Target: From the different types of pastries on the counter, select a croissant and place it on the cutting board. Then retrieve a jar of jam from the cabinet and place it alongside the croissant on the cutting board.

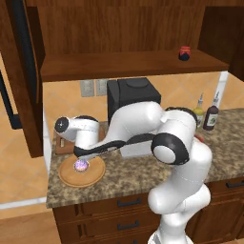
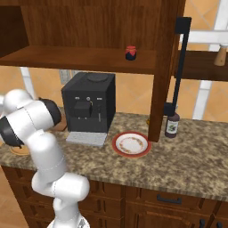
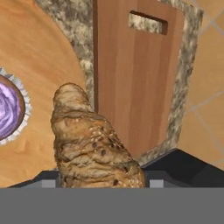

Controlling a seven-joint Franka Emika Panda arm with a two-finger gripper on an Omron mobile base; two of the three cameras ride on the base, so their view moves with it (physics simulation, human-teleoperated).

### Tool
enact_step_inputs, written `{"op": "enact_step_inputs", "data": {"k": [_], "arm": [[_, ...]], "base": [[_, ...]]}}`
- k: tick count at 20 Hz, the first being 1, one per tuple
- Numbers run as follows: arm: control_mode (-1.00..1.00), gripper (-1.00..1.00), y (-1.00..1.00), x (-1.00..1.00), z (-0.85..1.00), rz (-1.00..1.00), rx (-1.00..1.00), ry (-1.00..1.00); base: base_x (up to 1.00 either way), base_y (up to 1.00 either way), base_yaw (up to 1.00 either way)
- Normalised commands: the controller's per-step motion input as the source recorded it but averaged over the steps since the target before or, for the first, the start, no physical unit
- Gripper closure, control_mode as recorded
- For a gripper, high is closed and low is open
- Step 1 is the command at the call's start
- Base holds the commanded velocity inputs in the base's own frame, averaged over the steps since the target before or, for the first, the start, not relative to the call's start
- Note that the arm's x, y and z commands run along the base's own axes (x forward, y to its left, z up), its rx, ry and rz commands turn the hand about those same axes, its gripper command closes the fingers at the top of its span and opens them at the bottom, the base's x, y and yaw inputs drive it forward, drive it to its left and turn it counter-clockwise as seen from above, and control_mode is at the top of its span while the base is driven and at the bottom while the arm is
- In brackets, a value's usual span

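Granite counter [image 1: 128, 176] carries everything here, speckled brown-grey under the dark cabinet [image 1: 119, 28], whose shelf holds the jar of jam [image 1: 185, 53], untouched. Below it the arm reaches left, and its gripper [image 1: 81, 153] hangs just over the round light-wood board [image 1: 69, 178] where the cupcake [image 1: 81, 165] sits.

The fingers are clenched on the croissant [image 3: 89, 144], which fills the lower middle of the hand view and hangs above the round board's edge. The cutting board [image 3: 131, 74] lies just beside that round board, bare, its slot at the far short end.

What could go wrong: the pastry is bumpy and tapered, so the grasp may sit unevenly and it could twist or slip out during the short carry. Letting go too soon would drop it on the round board or on the strip of granite between the boards (a narrow gap, but enough to miss). A low sweep might also clip the cupcake.

The hand view alone shows the hold and the cutting board's whole face; in the left base view the arm covers most of that board. The right base view adds the red-rimmed plate [image 2: 131, 144] and the coffee machine [image 2: 88, 107].
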Motion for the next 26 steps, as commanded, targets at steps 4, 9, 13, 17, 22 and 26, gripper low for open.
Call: {"op": "enact_step_inputs", "data": {"k": [4, 9, 13, 17, 22, 26], "arm": [[-1.0, 1.0, 0.06, 0.64, -0.04, 0.03, 0.22, -0.12], [-1.0, 1.0, 0.18, 0.38, -0.1, -0.14, 0.03, 0.0], [-1.0, 1.0, 0.6, 0.61, -0.2, -0.21, 0.09, -0.03], [-1.0, 1.0, 0.52, 0.47, 0.0, -0.15, -0.02, -0.01], [-1.0, 1.0, 0.33, 0.27, -0.27, -0.03, 0.0, 0.0], [-1.0, 1.0, 0.0, 0.21, -0.23, -0.01, 0.11, 0.0]], "base": [[0.0, 0.0, 0.0], [0.0, 0.0, 0.0], [0.0, 0.0, 0.0], [0.0, 0.0, 0.0], [0.0, 0.0, 0.0], [0.0, 0.0, 0.0]]}}
